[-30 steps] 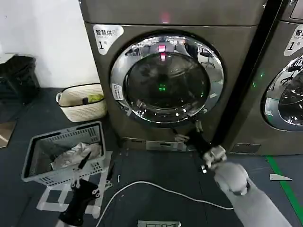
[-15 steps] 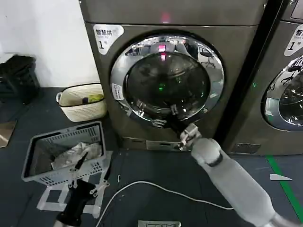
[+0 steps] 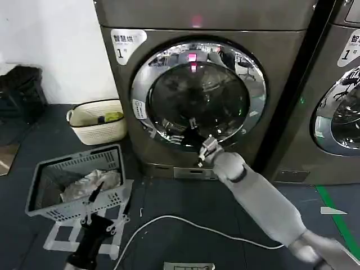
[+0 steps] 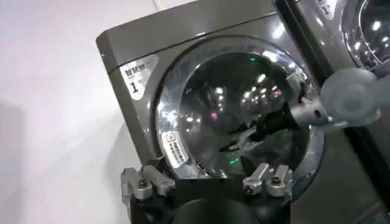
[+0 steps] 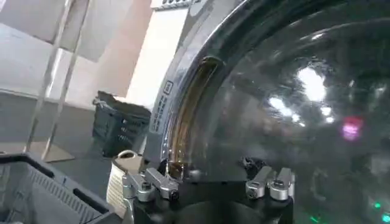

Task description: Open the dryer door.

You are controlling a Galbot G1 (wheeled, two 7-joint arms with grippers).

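Jaws on the right gripper (image 3: pixel 194 136) look parted, though against the dark glass I can't be sure. It reaches up to the door (image 3: pixel 198 93) at about six o'clock on the chrome rim, likely hunting an edge to pull. That door sits shut on the machine. Down at seven o'clock, the left gripper (image 3: pixel 102 210) hangs idle, fingers spread, over the basket (image 3: pixel 48 174).

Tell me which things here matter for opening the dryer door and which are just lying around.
In the job:
dryer door, shut
right gripper, at the door's lower rim

Lying about:
left gripper, parked low by the grey basket
cream basket
white cable
second machine
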